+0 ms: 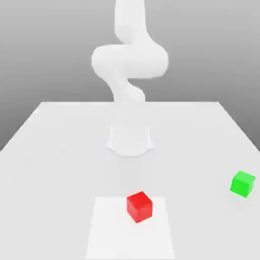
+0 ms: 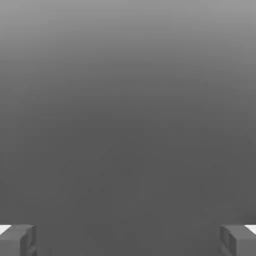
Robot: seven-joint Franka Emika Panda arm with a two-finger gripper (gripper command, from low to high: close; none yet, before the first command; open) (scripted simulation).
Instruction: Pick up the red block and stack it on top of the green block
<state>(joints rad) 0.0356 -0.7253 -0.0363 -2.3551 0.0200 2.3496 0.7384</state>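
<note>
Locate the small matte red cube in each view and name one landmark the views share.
Exterior view: small matte red cube, front middle, on the paler square patch of the white table, to the exterior view's left of the small green cube.
Hand view: the open gripper against plain grey.
Shared landmark: probably the grey backdrop.

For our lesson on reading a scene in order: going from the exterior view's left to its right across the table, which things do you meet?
Red block → green block. The red block rests on a paler square patch of the table; the green block sits apart, near the table's edge.
</note>
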